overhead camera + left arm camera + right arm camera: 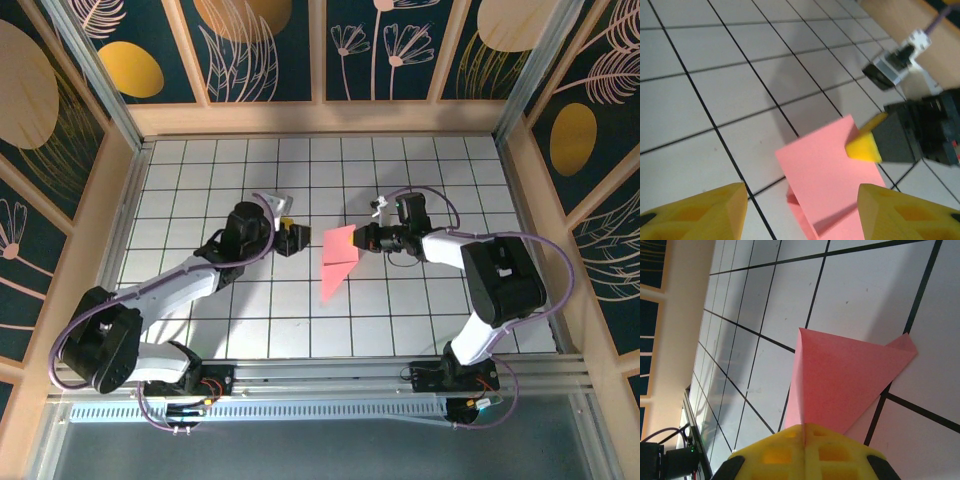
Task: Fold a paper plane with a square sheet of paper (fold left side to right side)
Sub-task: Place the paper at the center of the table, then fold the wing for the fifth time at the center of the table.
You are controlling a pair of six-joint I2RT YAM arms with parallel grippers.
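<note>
White grid table (200, 320) inside a timber frame (320, 118), with dark panels (270, 50) bearing gold plant motifs. Item one, nearest me: metal rail (330, 372) carrying both arm bases. Item two, mid-table: paper (337, 262), salmon-pink, part-folded, tapering to a point toward the rail, its wide end raised off the tiles. Item three: right gripper (361, 238), yellow fingers closed flat on the paper's right edge; I judge it pins that edge so the folded layers cannot spring apart. Item four: left gripper (292, 239), jaws wide with nothing between them, near the paper's left side but apart from it; I take it as free for the next flap. Writing: none I can read on paper, arms or panels.
</note>
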